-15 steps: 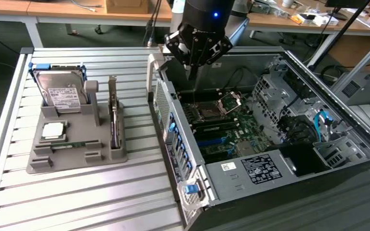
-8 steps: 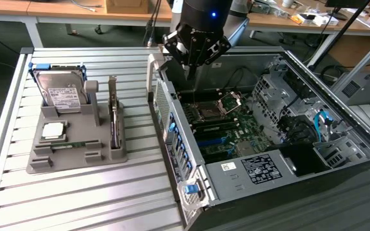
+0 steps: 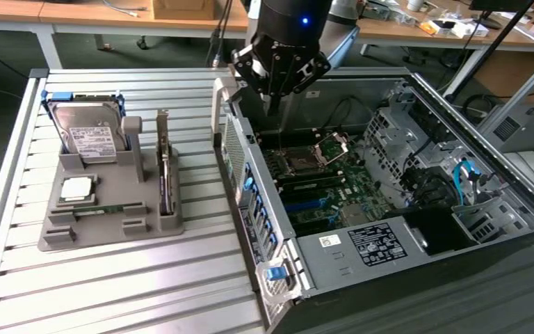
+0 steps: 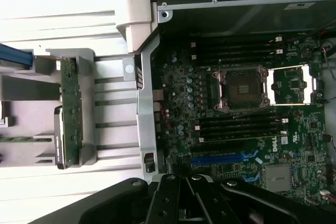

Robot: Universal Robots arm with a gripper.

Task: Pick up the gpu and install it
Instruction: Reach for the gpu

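The gpu [image 3: 163,170] is a thin dark card standing on edge in a slot of the grey holder [image 3: 109,233] on the slatted table. In the wrist view the gpu [image 4: 70,113] shows edge-on with its green board side. My gripper [image 3: 270,110] hangs above the left part of the open computer case [image 3: 378,236], to the exterior view's right of the gpu and well apart from it. Its fingers are shut with nothing between them. The gripper [image 4: 184,205] hovers over the motherboard near the blue slot [image 4: 223,158].
The holder also carries a silver hard drive [image 3: 86,132], a processor chip [image 3: 77,188] and a narrow green memory stick [image 3: 100,209]. The case's upright side wall [image 3: 239,174] stands between the holder and the motherboard. An open processor socket [image 4: 241,87] lies mid-board.
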